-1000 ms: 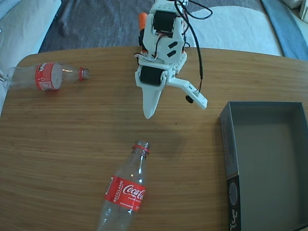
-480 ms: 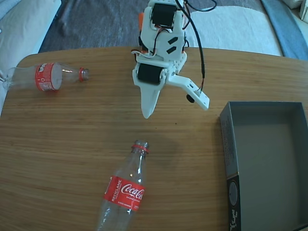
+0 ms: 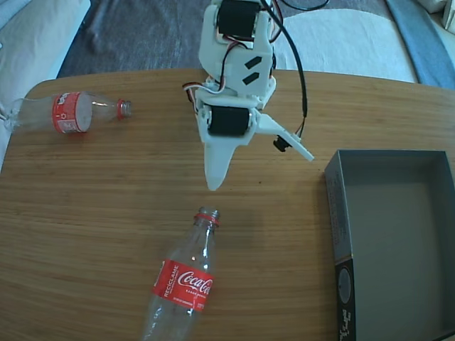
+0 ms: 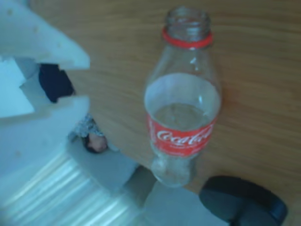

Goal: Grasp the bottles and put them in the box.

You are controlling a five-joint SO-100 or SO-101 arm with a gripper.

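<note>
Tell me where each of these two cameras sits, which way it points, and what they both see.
Fixed view: sits high above the table, looking steeply down; shows the white arm with its open claw, two bottles, near and far, and the grey box.
Wrist view: rides on the arm, looking down past the claw; two white fingers fill the left, and the near bottle lies on the wood.
Shared: the near bottle and the wooden tabletop.
</note>
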